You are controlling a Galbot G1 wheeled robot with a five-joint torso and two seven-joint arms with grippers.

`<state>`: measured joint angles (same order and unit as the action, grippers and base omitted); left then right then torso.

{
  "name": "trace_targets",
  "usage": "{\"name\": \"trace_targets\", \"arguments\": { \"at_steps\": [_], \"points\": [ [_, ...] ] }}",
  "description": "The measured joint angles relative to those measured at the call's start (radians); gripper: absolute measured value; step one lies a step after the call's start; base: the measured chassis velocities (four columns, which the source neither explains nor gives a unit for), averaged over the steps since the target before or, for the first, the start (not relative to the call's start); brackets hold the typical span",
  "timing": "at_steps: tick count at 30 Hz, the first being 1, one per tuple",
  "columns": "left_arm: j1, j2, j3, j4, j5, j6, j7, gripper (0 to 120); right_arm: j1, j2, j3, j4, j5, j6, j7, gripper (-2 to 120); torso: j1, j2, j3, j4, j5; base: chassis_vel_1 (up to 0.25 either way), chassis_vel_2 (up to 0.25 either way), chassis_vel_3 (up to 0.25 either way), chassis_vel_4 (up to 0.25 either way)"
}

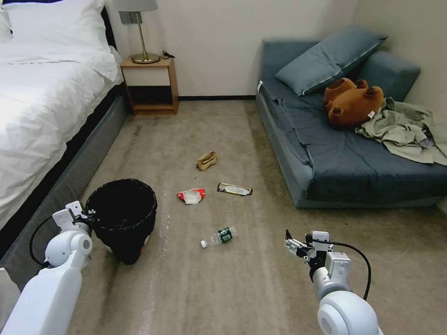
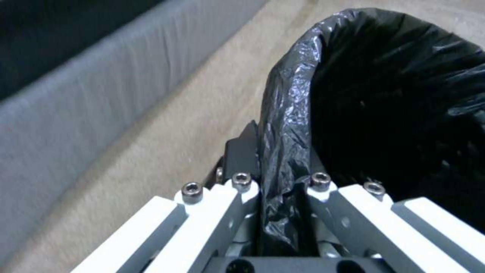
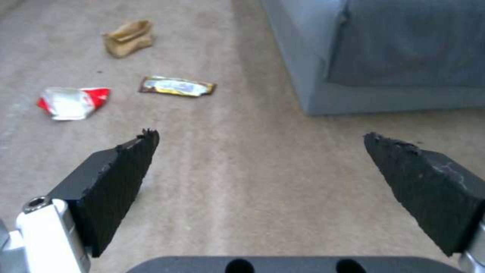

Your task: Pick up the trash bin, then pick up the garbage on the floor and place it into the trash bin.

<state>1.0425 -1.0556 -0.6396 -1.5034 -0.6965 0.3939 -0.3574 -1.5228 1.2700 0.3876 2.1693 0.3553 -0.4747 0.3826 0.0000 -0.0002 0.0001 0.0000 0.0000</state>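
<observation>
Trash bin (image 1: 122, 218) sits at the left beside the bed (image 1: 42, 102), tilted over the carpet — the left gripper (image 2: 283, 167) is clamped on its bag-lined rim. Rightward, four litter pieces lie on the floor: brown paper bag (image 1: 206, 160), red-and-white wrapper (image 1: 191, 196), dark-and-gold wrapper (image 1: 234, 189), and the clear bottle (image 1: 219, 237) nearest the robot. Right gripper (image 3: 257, 151) hovers above bare carpet near the sofa (image 1: 344, 158) — fingers (image 3: 116, 178) spread wide, holding nothing.
</observation>
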Motion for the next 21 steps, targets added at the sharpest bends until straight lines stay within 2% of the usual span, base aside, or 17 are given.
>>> {"name": "trace_targets", "arguments": {
  "at_steps": [2,5,9,21],
  "points": [
    [0.003,0.003,-0.006,-0.022,0.050,-0.022,0.009,4,0.018,-0.009,-0.011,0.000,0.031,-0.001,-0.010,100,0.000,0.000,0.000,-0.0001,-0.0001,0.000,0.000,0.000,0.000],
    [0.003,0.005,-0.007,-0.028,0.065,-0.027,0.012,4,0.026,-0.014,-0.017,0.000,0.042,-0.002,-0.014,100,0.000,0.000,0.000,-0.0001,0.0000,0.000,0.000,0.000,0.000],
    [0.007,0.024,-0.021,-0.069,0.110,-0.031,0.013,4,0.065,-0.035,-0.056,-0.016,0.070,-0.001,-0.025,100,0.000,0.000,0.000,0.0000,0.0000,0.000,0.000,0.000,0.000],
    [0.026,0.092,-0.053,-0.142,0.142,-0.018,0.021,4,0.137,-0.049,-0.120,-0.078,0.084,0.011,-0.031,100,0.000,0.000,0.000,0.0001,0.0000,0.000,0.000,0.000,0.000]
  ]
}}
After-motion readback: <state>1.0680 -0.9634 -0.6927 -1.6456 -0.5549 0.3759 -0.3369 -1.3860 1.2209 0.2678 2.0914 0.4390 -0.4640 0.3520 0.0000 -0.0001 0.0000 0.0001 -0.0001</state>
